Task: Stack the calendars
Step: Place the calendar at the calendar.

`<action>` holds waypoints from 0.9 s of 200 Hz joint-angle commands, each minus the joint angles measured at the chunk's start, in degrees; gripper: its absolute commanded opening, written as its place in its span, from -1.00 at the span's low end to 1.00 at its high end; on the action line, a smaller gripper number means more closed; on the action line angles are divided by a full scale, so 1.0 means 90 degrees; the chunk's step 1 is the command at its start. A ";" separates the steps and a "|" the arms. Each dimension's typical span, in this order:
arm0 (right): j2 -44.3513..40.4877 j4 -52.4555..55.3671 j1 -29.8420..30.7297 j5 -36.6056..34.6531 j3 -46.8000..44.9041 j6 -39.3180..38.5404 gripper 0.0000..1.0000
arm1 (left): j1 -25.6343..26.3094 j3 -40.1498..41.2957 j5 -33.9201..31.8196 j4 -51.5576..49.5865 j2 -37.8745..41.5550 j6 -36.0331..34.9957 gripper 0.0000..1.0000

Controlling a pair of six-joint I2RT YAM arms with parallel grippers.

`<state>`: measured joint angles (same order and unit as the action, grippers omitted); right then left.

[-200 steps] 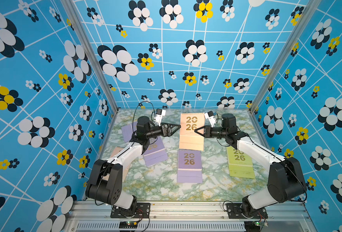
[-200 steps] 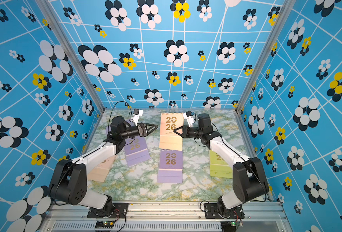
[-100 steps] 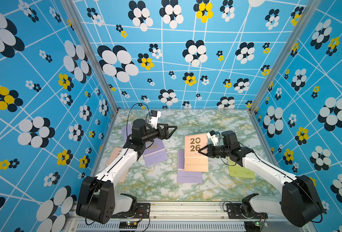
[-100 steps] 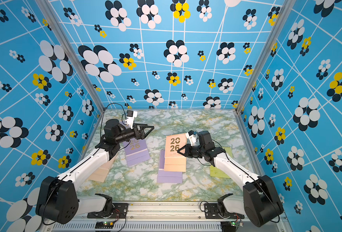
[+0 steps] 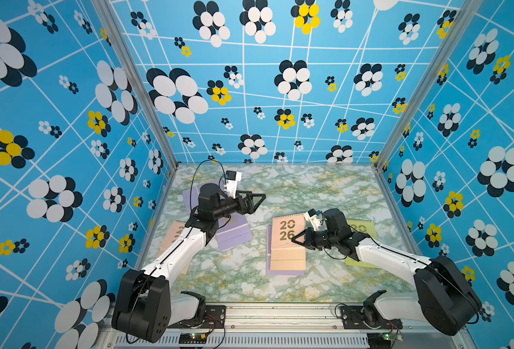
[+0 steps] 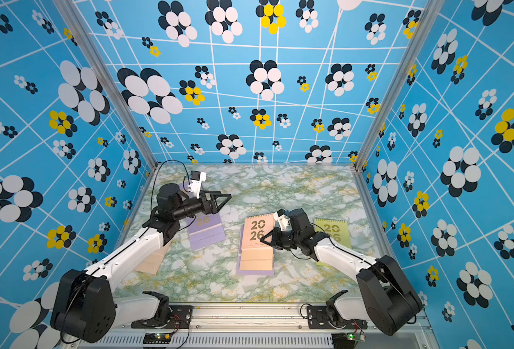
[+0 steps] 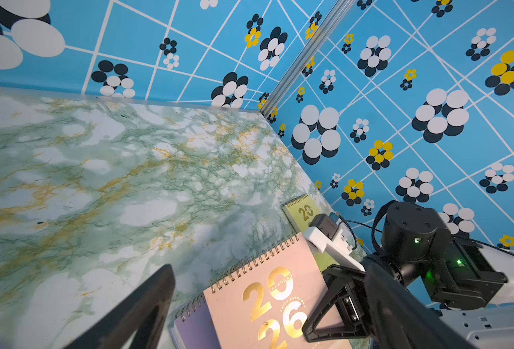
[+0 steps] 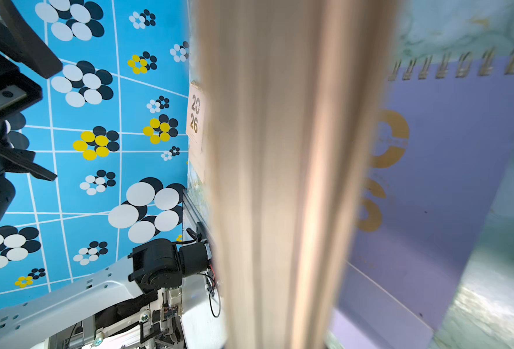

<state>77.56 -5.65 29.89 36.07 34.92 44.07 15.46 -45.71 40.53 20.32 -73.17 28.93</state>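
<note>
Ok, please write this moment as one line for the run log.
left gripper: open, empty | right gripper: shut on peach calendar | peach calendar: over centre lavender calendar, not released

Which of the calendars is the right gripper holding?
The peach-pink calendar in the middle, above a lavender calendar: the right gripper is shut on its side edge. The other peach-pink calendar lies ungripped on the robot's left.

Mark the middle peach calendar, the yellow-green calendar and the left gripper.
middle peach calendar (image 5: 287,256): in a top view, cover below digits.
yellow-green calendar (image 6: 340,232): in a top view, cover near digits.
left gripper (image 5: 261,198): in a top view, between its fingertips.
</note>
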 commanded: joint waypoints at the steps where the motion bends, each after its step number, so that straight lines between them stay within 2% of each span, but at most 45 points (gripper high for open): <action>1: 0.0191 -0.0398 0.0048 0.0020 0.0075 0.0069 -1.00 | 0.0049 0.0203 0.0202 0.0302 0.0131 0.0078 0.99; 56: 0.0692 -0.0332 0.0087 0.0161 0.0161 -0.0056 -1.00 | 0.0251 0.0333 0.0135 0.0219 0.0223 -0.0006 0.99; 109: 0.0718 0.0421 0.0082 -0.0137 0.0316 -0.0364 -1.00 | 0.0313 0.0428 0.0075 0.0212 0.0247 -0.0033 0.99; 180: 0.0727 0.0996 0.0087 -0.0442 0.0417 -0.0586 -0.71 | 0.0319 0.0401 0.0037 0.0092 0.0317 -0.0092 0.99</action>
<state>83.44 -1.87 30.37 36.07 38.00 41.30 17.91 -42.35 41.08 21.10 -71.85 29.23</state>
